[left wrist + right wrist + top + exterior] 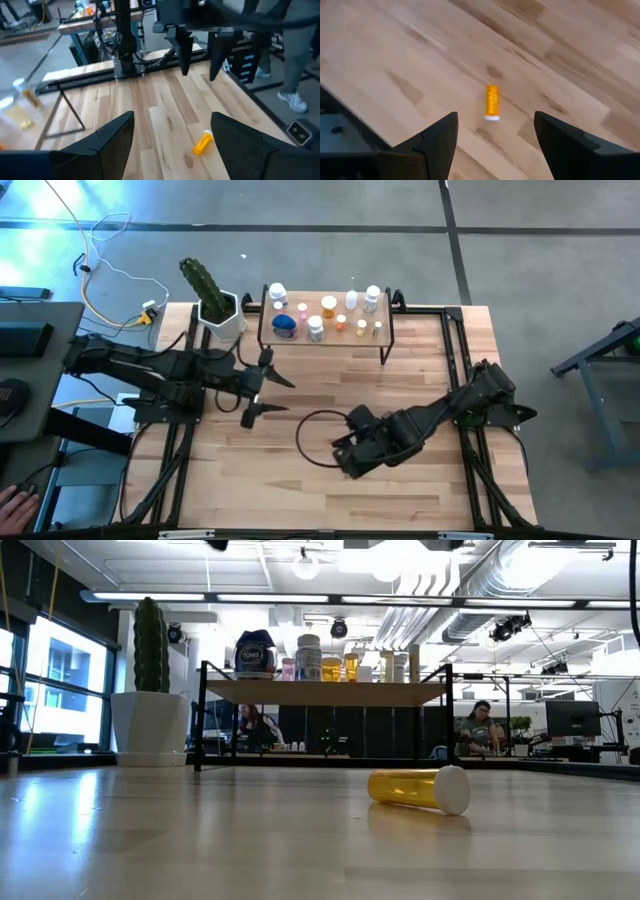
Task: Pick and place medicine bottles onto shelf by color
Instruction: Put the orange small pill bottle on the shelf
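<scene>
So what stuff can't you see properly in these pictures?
- Orange bottle lying on the table: missing from the high view, where the right arm covers that spot.
- Bottles on the shelf: labels too small in the high view; in the low view they overlap, so no sure count.
- Shelf bottles in the left wrist view: blurred at the picture's edge.
- Left gripper and right gripper: both open, holding nothing.

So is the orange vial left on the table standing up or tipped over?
Tipped over. The orange vial lies on its side on the table, white cap pointing sideways; the right wrist view also shows it flat.
</scene>
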`<state>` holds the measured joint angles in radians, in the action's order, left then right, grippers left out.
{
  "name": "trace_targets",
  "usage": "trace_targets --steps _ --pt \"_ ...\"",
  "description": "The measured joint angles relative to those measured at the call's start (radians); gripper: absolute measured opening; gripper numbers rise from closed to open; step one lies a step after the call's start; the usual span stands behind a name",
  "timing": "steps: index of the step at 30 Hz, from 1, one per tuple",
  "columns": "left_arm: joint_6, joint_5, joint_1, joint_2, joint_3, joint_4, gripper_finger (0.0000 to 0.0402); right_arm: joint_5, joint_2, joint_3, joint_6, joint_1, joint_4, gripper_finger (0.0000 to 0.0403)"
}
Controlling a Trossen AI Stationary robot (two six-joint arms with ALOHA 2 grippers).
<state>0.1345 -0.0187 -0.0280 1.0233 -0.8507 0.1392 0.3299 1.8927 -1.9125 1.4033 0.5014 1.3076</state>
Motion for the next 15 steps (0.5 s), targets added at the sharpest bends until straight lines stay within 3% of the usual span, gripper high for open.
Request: trace_targets --steps 5,11,15 --pt "0.078 -0.004 0.000 0.102 -0.073 0.041 0.0252 -0.002 0.000 0.001 0.153 0.027 0.111 0.0252" --pt "0.148 -0.008 0.000 0.203 -0.076 0.050 0.0252 -0.081 0.000 0.001 0.265 0.045 0.205 0.0252" --pt "0.157 -0.069 -0.001 0.266 -0.076 0.041 0.0252 -0.096 0.000 0.001 0.300 0.050 0.225 0.0252"
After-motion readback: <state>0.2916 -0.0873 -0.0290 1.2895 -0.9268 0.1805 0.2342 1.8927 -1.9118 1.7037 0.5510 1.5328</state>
